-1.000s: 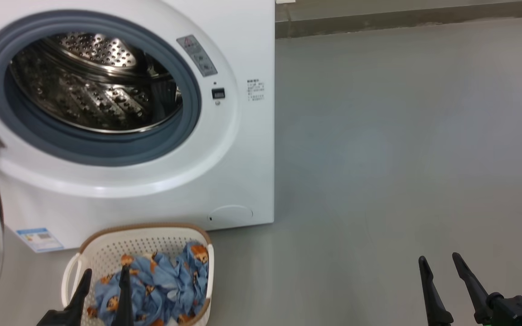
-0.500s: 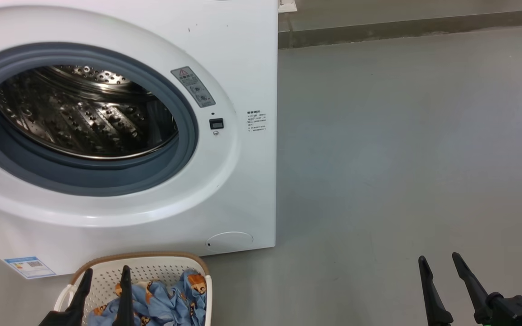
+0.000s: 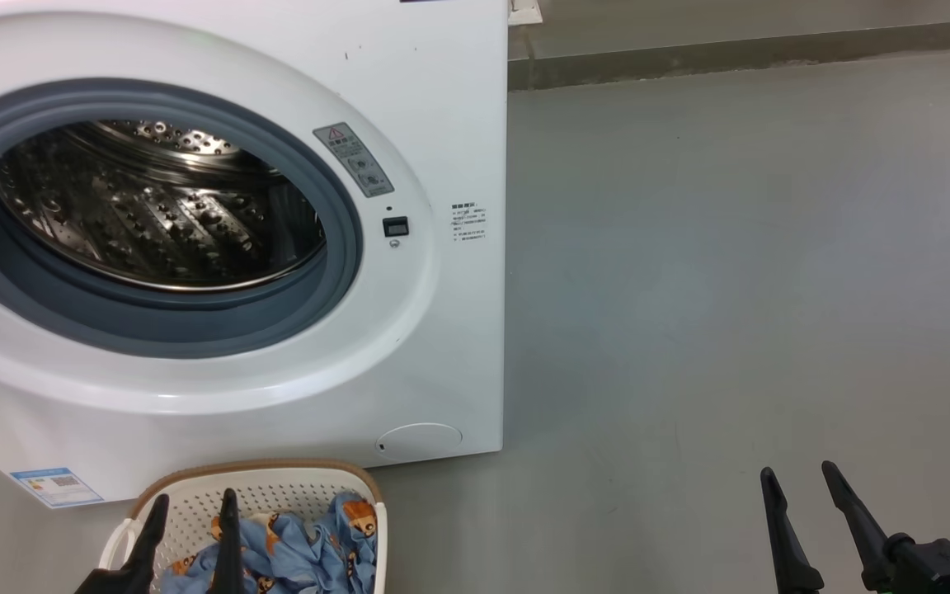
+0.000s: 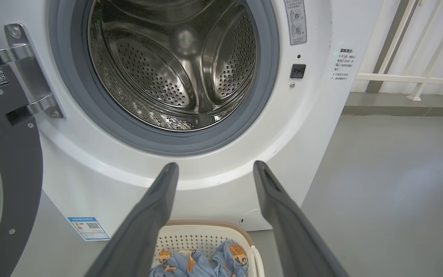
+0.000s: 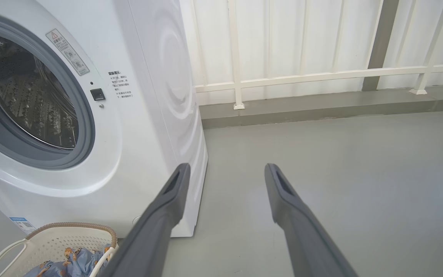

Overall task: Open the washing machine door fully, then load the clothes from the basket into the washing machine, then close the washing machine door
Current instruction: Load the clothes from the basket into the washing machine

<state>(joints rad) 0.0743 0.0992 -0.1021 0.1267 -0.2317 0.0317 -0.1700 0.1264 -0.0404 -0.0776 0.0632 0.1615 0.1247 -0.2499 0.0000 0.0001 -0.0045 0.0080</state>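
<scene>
The white washing machine stands with its steel drum exposed. Its black-ringed door is swung wide to the left on its hinges. On the floor before the machine sits the cream basket holding the light blue printed clothes. My left gripper hovers open over the basket, nothing between its fingers. My right gripper is open above bare floor, well to the right of the machine. The basket and clothes show at the lower left of the right wrist view.
Grey floor stretches to the right of the machine. A low kerb with a white railing and pale wall panels runs along the back. A blue label and a round flap sit low on the machine's front.
I moved toward the machine over the last second, so the machine and basket sit lower in the picture. Both grippers keep their places in view and stay open.
</scene>
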